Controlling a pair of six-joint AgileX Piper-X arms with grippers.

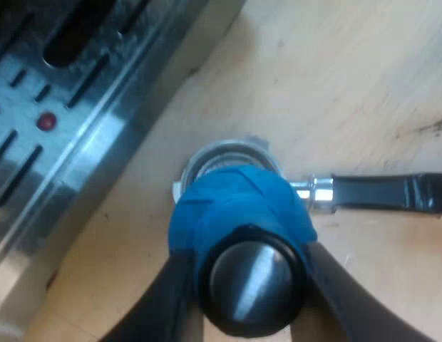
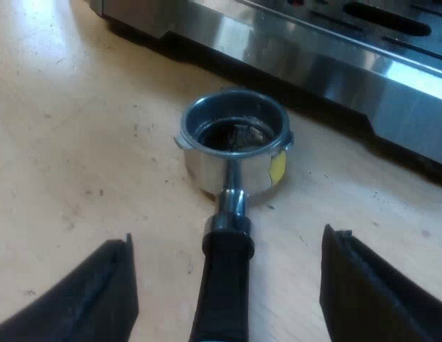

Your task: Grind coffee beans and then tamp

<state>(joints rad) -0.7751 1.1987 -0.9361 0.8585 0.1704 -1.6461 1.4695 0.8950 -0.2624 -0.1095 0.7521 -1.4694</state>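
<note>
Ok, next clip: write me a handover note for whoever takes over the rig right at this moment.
Left gripper: shut on the blue tamper, held above the metal holder, not in it.
Right gripper: open, astride the holder's dark handle, not gripping.
Holder lies on the table by the espresso machine, with dark grounds in its basket.
Done: grinding, it seems.
Still to do: steady the handle, then press the tamper down.

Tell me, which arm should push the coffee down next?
Left. The left jaws grip the blue tamper over the holder, so it probably only needs to press down. The right jaws are open and empty, either side of the handle; they could only steady it.
</note>
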